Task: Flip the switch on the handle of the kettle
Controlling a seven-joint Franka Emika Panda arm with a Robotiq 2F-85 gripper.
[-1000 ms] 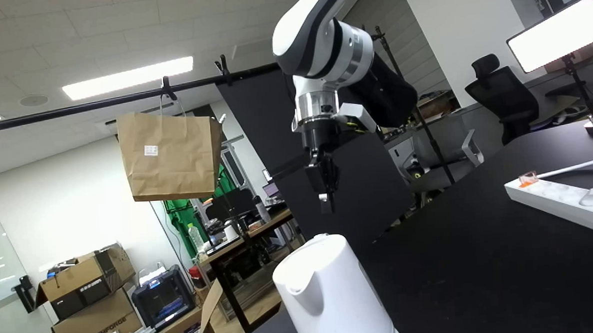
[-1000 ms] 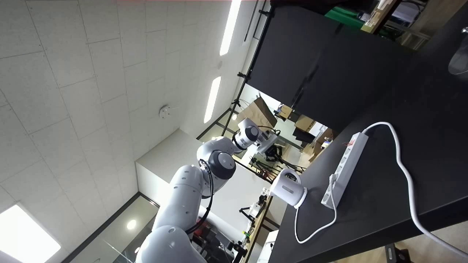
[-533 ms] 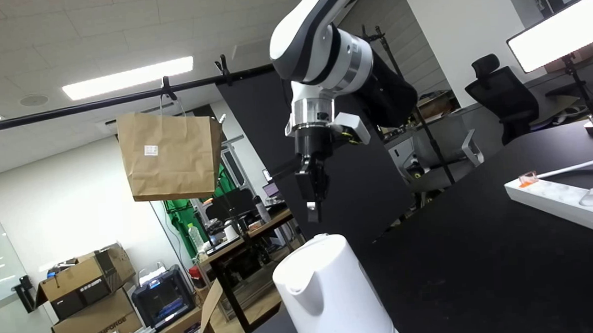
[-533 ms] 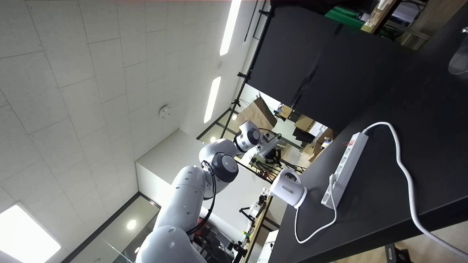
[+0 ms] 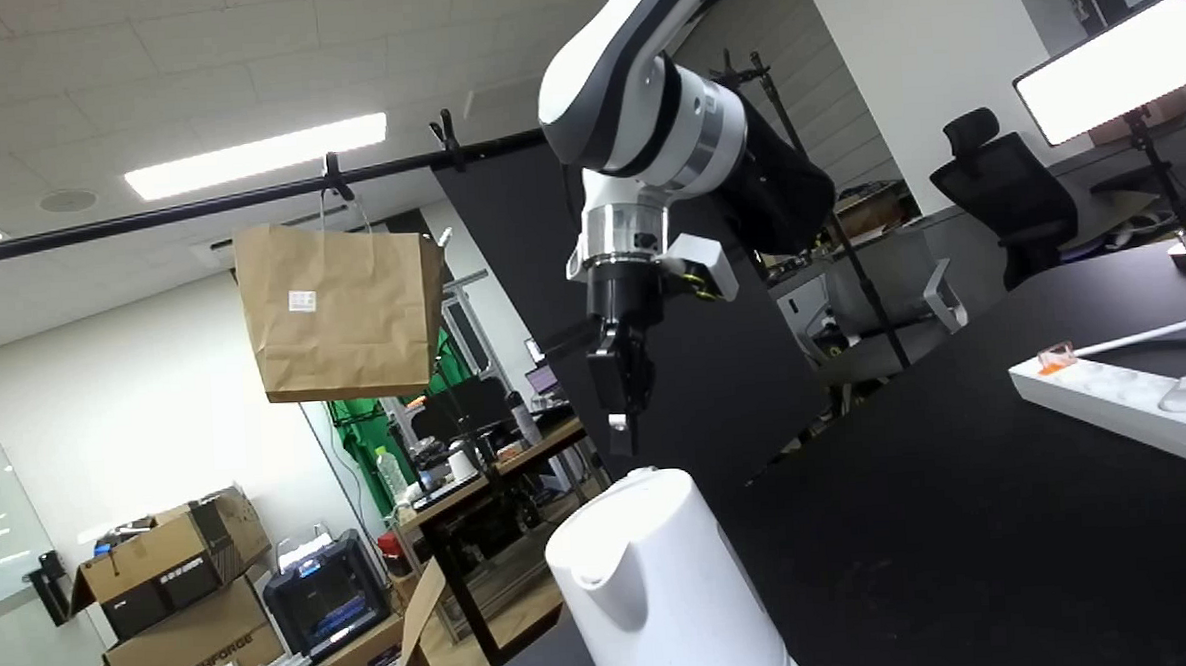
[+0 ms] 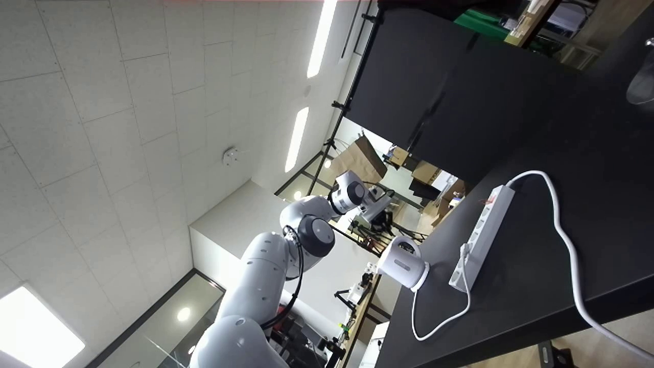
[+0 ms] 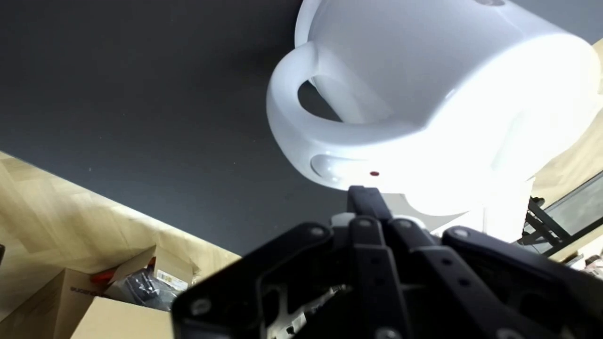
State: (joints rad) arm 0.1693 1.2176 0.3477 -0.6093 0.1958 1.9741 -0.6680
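The white kettle [image 5: 664,590] stands on the black table in both exterior views, and it also shows in the other exterior picture [image 6: 401,263] with its looped handle. In the wrist view the kettle [image 7: 377,61] is large, with its lid washed out by glare. An oval switch [image 7: 332,168] sits on top of the handle [image 7: 292,113], with a small red dot beside it. My gripper [image 5: 624,437] points down just above the kettle's handle side. In the wrist view its fingertips [image 7: 366,193] are together and empty, overlapping the handle's edge near the red dot. I cannot tell whether they touch.
A white power strip [image 5: 1126,400] lies on the black table [image 6: 511,286], with a white cord [image 6: 444,324] running from the kettle. A brown paper bag [image 5: 337,314] hangs from a black bar. Cardboard boxes [image 5: 179,591] stand beyond the table.
My gripper has moved down and to the left in an exterior view, closer to the top of the kettle. The kettle has not moved.
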